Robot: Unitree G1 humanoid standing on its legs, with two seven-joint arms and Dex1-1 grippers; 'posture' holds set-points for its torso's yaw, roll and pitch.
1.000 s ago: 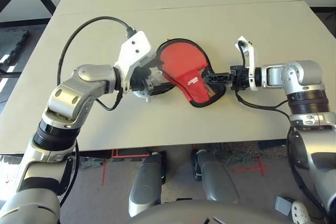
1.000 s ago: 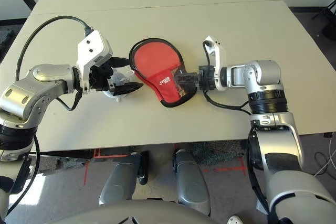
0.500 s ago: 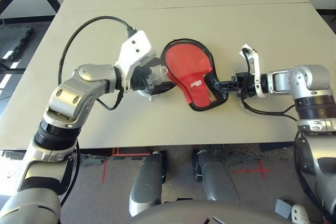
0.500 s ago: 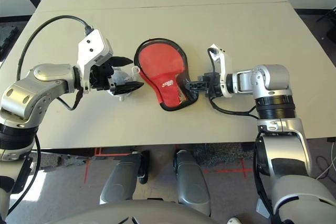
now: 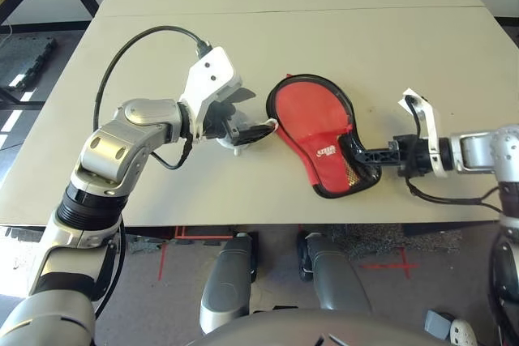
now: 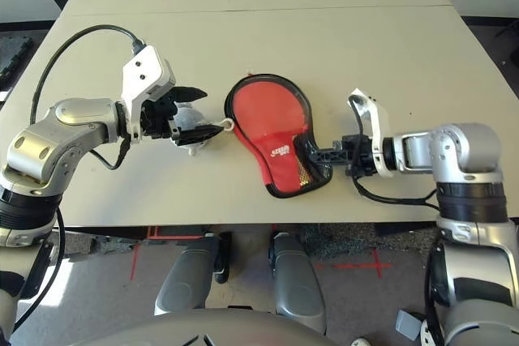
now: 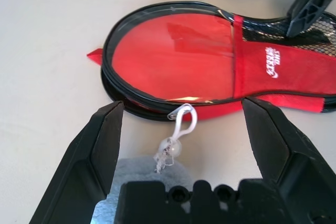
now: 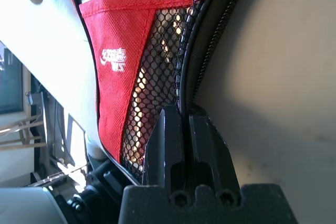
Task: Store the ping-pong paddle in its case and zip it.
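At the narrow handle end of the case (image 5: 324, 145), the right gripper (image 6: 312, 153) is clamped tight on the black zipper edge beside the mesh pocket, fingers pressed together on the fabric. The case lies flat on the table (image 5: 324, 46), red side up, round end toward the middle of the table, handle end angled toward the near edge. The paddle itself cannot be made out (a red shape behind the clear window may be its face, so it is probably inside).

Just beside the round end, the left gripper (image 7: 181, 132) hovers with its fingers spread wide, holding nothing. Between them lies a white zipper pull (image 7: 181, 124) with a small charm, attached to the case's rim.

The step in hand looks like zipping: the right arm is dragging the case along the table, to the right and toward the near edge, and the next move likely calls for the left fingers to close on the pull and draw it round the rim.

The handle end sits near the table's front edge, so there is little slack there; the far side offers wide open room.
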